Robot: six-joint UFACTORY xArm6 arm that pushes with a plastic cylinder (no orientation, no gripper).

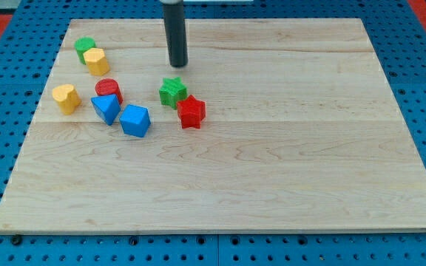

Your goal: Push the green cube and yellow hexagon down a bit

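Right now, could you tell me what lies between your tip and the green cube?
Bare board, then the yellow hexagon: my tip stands to the right of the green cube and yellow hexagon in the camera view.

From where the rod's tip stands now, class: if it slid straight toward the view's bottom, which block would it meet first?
Most likely the green star, which lies just below my tip in the view, a shade to the left. The red star sits beyond it. With one view only, a glancing hit or a near miss cannot be ruled out.
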